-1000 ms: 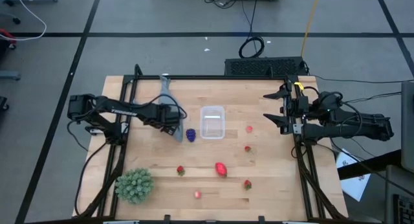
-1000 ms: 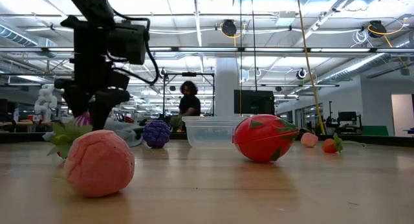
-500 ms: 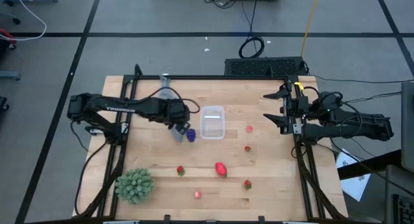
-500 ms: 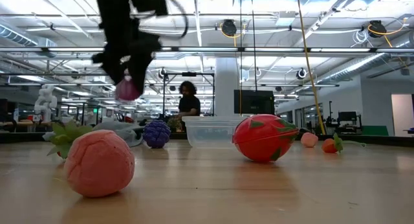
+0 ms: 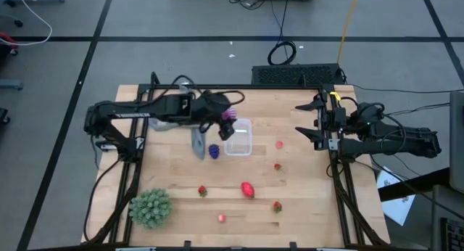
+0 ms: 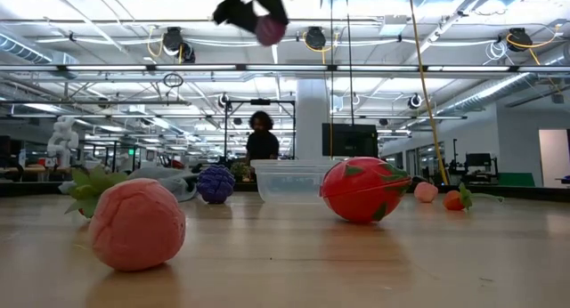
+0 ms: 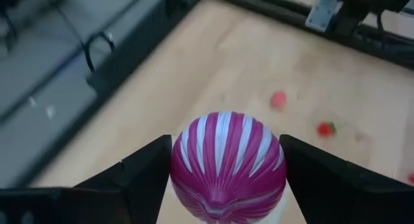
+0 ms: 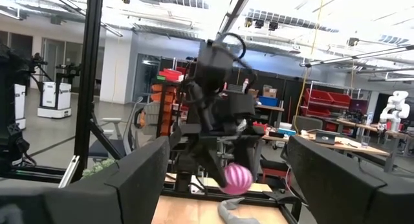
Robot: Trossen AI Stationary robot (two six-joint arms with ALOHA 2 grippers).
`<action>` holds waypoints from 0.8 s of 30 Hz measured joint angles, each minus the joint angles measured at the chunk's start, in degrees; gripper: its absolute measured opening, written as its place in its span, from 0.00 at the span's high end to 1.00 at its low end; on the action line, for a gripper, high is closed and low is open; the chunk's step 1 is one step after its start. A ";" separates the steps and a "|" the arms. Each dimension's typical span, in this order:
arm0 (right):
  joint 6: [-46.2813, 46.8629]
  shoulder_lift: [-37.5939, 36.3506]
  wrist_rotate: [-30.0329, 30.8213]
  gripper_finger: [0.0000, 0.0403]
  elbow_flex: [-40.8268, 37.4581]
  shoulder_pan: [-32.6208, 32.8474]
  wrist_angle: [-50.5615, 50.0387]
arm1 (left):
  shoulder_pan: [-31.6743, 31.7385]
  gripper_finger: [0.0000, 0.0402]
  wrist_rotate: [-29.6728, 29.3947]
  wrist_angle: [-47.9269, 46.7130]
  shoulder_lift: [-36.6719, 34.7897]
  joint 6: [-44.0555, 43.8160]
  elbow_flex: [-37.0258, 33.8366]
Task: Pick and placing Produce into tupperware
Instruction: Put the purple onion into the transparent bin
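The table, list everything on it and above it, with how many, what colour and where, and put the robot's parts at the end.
Clear plastic rectangular tupperware: one, translucent, table centre.
Magenta white-striped toy fruit: one, held in the air at the tupperware's far left edge.
Dark blue-purple bumpy toy fruit: one, left of the tupperware.
Larger red-pink toy fruit: one, in front of the tupperware.
Small red berries: about five, red to pink, scattered on the near and right parts of the table.
Green spiky ball: one, near left corner.
Grey cloth: one, left of the purple fruit.
Person: one, in the room beyond the table.
Left gripper: shut on the magenta fruit.
Right gripper: open, waiting at the table's right edge.
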 joint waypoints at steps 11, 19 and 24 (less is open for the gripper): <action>-0.69 -0.29 0.07 0.23 0.00 0.02 -0.24 | 2.77 0.30 -0.90 -20.70 17.69 4.21 21.55; -11.07 -0.86 12.48 0.23 0.00 0.00 -0.02 | 2.83 0.30 0.67 -24.84 24.98 2.86 21.28; -14.21 -0.85 17.56 0.23 0.00 0.00 -0.18 | 2.85 0.30 2.50 -23.75 29.25 3.50 21.26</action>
